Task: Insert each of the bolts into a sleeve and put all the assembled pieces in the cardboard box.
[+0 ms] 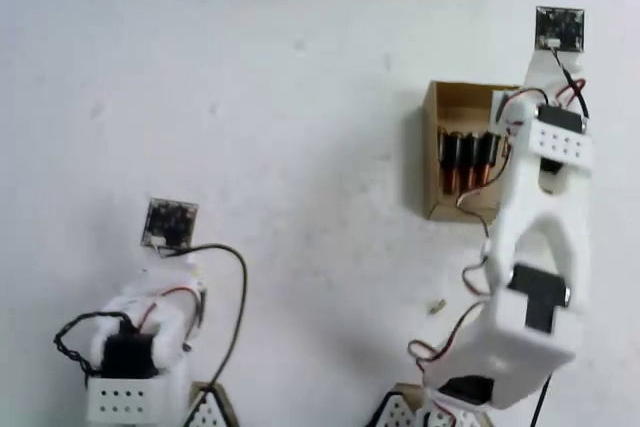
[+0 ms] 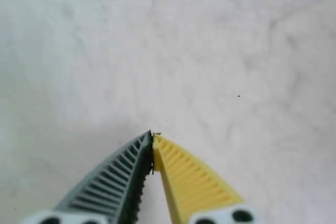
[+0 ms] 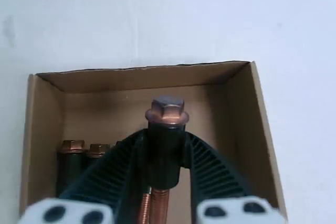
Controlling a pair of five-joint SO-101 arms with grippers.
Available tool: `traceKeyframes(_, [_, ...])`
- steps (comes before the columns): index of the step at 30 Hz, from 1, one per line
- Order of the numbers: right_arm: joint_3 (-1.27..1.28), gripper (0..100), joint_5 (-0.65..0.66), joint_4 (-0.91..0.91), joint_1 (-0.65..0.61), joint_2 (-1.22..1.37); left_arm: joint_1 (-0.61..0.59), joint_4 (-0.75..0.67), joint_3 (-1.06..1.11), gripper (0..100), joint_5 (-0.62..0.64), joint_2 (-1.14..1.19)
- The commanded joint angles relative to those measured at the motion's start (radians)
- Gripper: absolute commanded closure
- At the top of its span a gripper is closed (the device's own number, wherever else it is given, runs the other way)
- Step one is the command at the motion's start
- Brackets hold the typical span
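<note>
Right wrist view: my right pincer (image 3: pixel 165 139) is clamped on a sleeved bolt (image 3: pixel 166 114), held over the open box (image 3: pixel 244 114). Other assembled pieces (image 3: pixel 73 156) lie inside the box. My left pincer (image 2: pixel 153 139) is fully closed, holding nothing, over the tabletop (image 2: pixel 210 51), well apart from the box.

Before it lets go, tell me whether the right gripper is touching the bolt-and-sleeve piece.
Touching. In the right wrist view the right gripper pinches the black sleeve, fingers pressed on both sides.

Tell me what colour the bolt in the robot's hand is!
Coppery orange bolt, inside a black sleeve; the right wrist view shows it best.
</note>
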Motion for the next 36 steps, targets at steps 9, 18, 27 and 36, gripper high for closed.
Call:
traceKeyframes(9, [-0.471,98.1,0.018,0.239,0.025,0.349,-0.002,-0.020,-0.002,98,0.008,-0.008])
traceKeyframes(18, [-0.807,98.1,0.018,0.363,0.067,0.618,-0.004,-0.020,-0.002,98,0.008,-0.008])
traceKeyframes(27, [-1.031,96.7,0.020,0.526,0.053,0.773,-0.004,-0.020,-0.002,98,0.008,-0.008])
traceKeyframes(36, [-1.172,87.4,0.020,0.636,0.051,0.811,-0.005,-0.020,-0.002,98,0.008,-0.008])
